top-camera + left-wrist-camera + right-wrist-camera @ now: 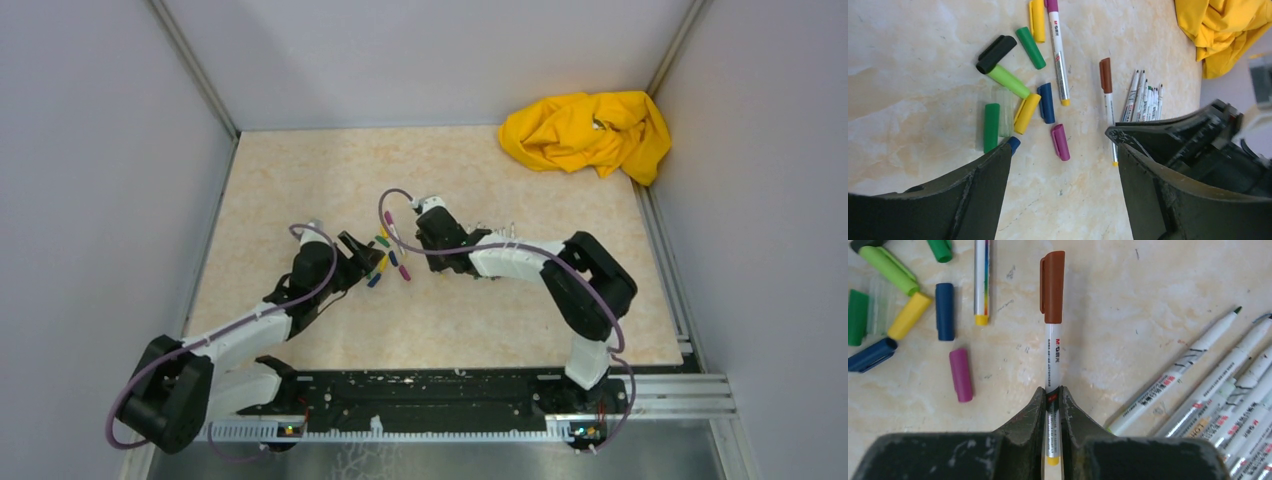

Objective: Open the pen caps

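Right gripper (1051, 394) clamps pen (1052, 355) (marbled tabletop (1138, 295), grey walls (420, 60)).

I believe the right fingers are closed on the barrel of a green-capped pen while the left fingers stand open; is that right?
Not quite: the right wrist view shows the cap is brown, not green. The right fingers are closed on the barrel of that pen, and the left fingers stand open.

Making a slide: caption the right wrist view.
Right gripper shut on a brown-capped pen, loose caps and uncapped pens lying beside it.
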`<action>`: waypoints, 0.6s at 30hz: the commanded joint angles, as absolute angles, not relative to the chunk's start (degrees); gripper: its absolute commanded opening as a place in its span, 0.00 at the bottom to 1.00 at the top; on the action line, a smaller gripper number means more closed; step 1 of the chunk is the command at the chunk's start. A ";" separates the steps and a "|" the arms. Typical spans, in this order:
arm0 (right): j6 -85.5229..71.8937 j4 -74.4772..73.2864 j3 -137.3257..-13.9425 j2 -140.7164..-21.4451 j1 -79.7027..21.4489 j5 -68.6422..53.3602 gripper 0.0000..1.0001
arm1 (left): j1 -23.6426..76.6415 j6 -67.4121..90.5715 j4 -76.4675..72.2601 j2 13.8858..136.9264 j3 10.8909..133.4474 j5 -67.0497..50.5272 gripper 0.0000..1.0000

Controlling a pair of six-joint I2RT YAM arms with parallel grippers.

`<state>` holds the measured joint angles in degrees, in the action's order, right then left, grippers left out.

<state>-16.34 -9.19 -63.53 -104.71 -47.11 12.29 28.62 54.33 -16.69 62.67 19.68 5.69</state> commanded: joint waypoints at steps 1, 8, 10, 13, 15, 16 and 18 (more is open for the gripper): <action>-18.77 -2.51 -59.00 -94.99 -48.94 11.08 0.00 | 28.98 58.09 -23.50 65.51 19.73 1.61 0.83; -20.68 -0.58 -53.66 -89.02 -54.38 11.78 0.00 | 32.10 61.48 -28.78 72.35 21.86 -0.58 0.83; -21.55 -0.44 -52.46 -87.75 -55.42 11.51 0.00 | 32.52 62.69 -30.86 73.58 21.82 -2.15 0.83; -23.32 2.28 -50.32 -85.32 -56.01 10.07 0.00 | 32.84 64.44 -33.84 73.88 20.82 -2.65 0.82; -24.35 3.72 -48.73 -83.93 -56.07 8.83 0.00 | 32.92 65.15 -35.66 73.40 19.90 -2.64 0.82; -24.76 4.26 -48.11 -83.31 -56.07 8.22 0.00 | 32.88 65.30 -36.16 73.10 19.60 -2.45 0.82; -25.47 4.77 -47.46 -82.68 -56.08 6.74 0.00 | 32.87 65.39 -36.78 72.78 19.43 -2.42 0.82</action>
